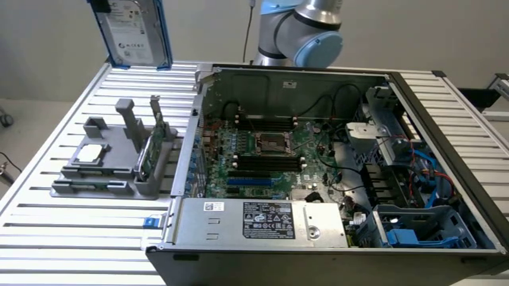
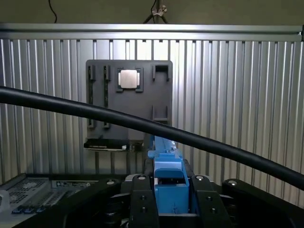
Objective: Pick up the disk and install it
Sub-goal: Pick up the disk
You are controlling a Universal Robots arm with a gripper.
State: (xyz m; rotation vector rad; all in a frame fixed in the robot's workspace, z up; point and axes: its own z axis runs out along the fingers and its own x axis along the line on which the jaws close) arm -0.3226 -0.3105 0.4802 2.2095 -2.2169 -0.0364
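Observation:
The disk (image 1: 131, 36) hangs upright in the air above the table's far corner, at the exterior view's left. Its white label faces the camera and its blue carrier frame (image 1: 164, 36) runs down one side. My gripper (image 1: 99, 5) holds it from above, at the picture's top edge. In the wrist view, the blue carrier edge (image 2: 168, 178) sits clamped between my black fingers (image 2: 140, 202), so my gripper (image 2: 168, 202) is shut on the disk.
The open computer case (image 1: 318, 161) lies on the slatted metal table (image 1: 64, 238), with a blue drive bay (image 1: 413, 229) at its near corner. A grey holder (image 1: 111, 170) beside it carries a silver chip (image 1: 90, 153) and a green card (image 1: 157, 140). A black cable (image 2: 142, 124) crosses the wrist view.

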